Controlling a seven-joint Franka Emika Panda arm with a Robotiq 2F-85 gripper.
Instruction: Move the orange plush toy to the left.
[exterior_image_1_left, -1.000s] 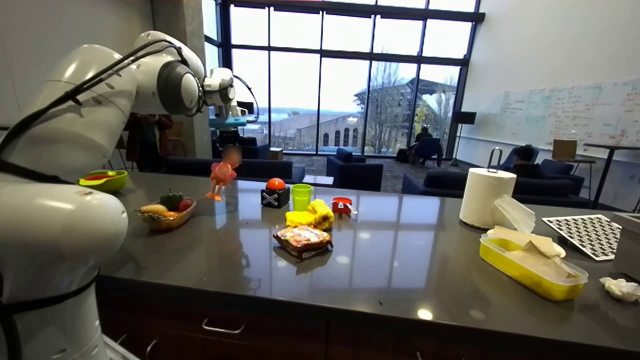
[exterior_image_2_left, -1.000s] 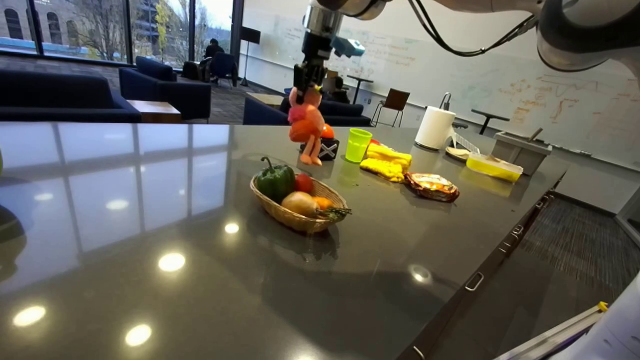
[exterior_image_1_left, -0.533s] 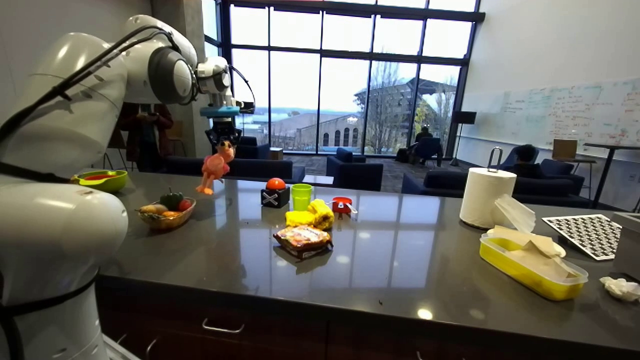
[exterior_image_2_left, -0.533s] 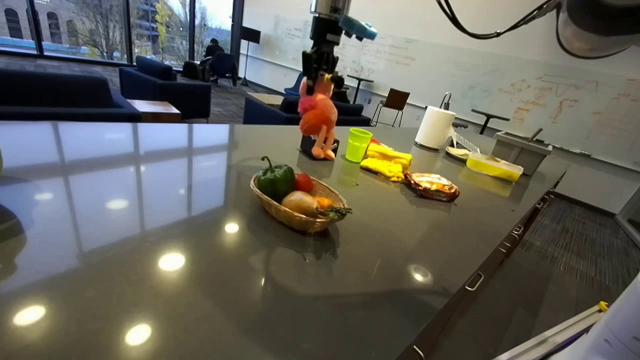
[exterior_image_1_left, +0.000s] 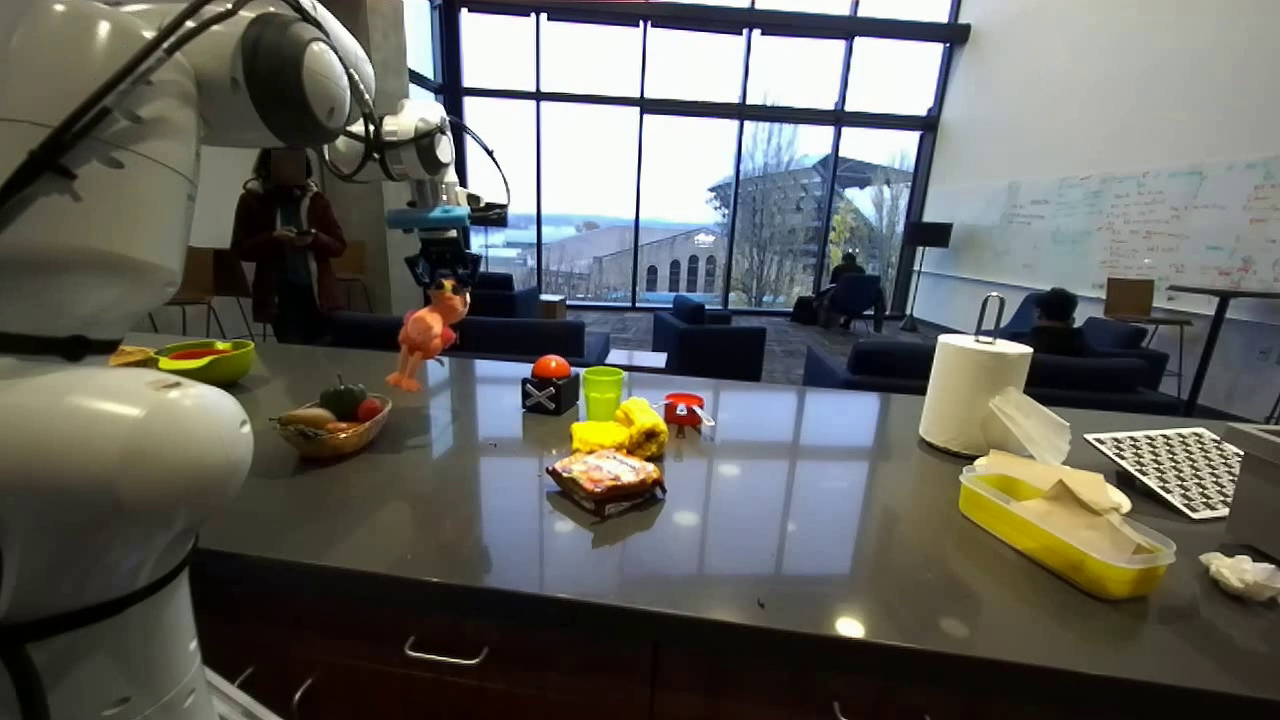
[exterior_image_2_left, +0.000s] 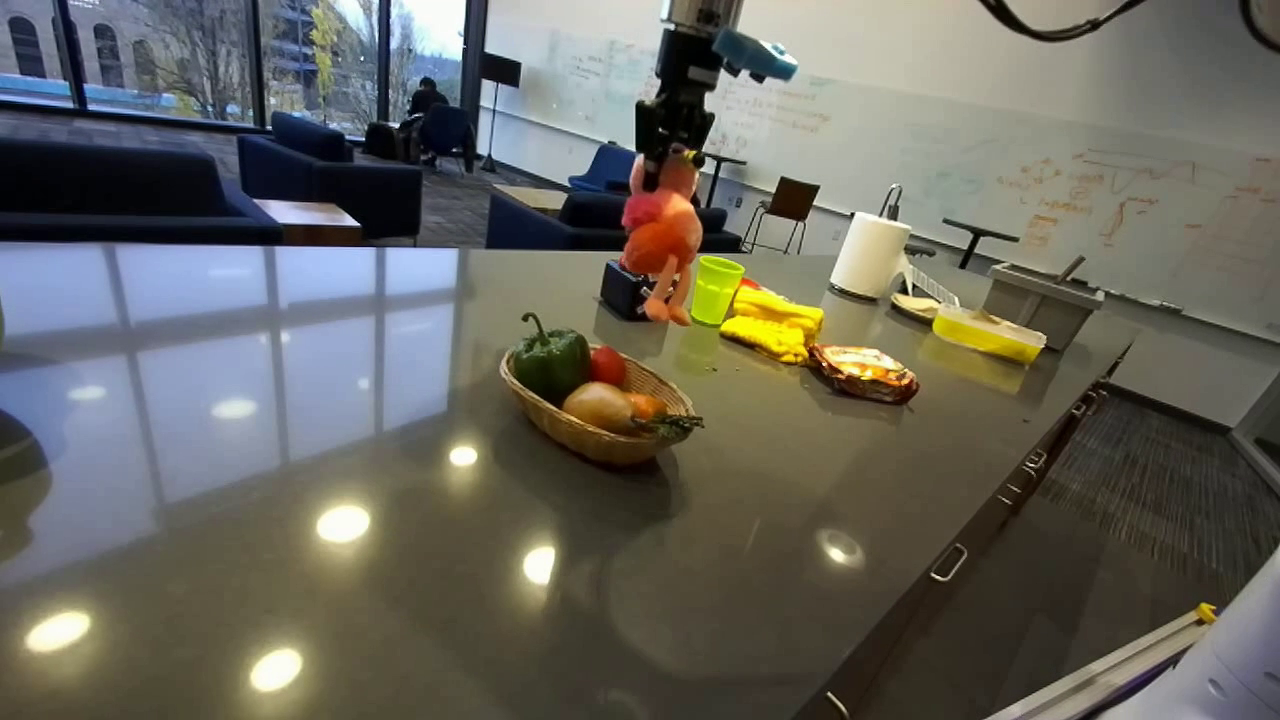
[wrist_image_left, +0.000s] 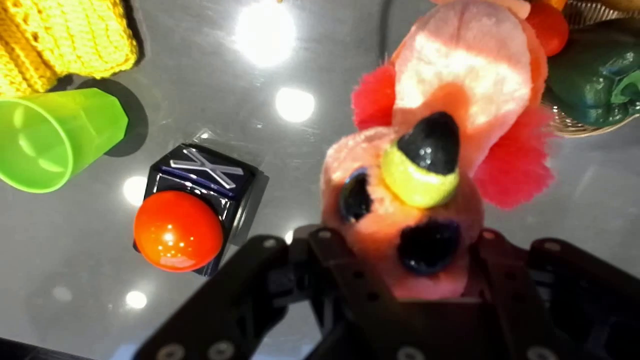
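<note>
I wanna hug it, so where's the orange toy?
In an exterior view, the orange plush toy hangs from the gripper over the counter, left of the black box and right of the wicker basket.

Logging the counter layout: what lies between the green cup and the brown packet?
The yellow knitted thing lies between the green cup and the brown packet in both exterior views.

Pale daylight fills tall dark-framed windows (exterior_image_1_left: 690, 180), dark blue sofas (exterior_image_2_left: 110, 195) and armchairs (exterior_image_2_left: 345, 190) stand on carpet (exterior_image_2_left: 455, 208) beyond a glossy counter (exterior_image_1_left: 760, 550), bright reflections (exterior_image_2_left: 343, 524) gleam across its surface, a scrawled-over whiteboard (exterior_image_1_left: 1150, 225) lines a white wall (exterior_image_1_left: 1100, 80)
</note>
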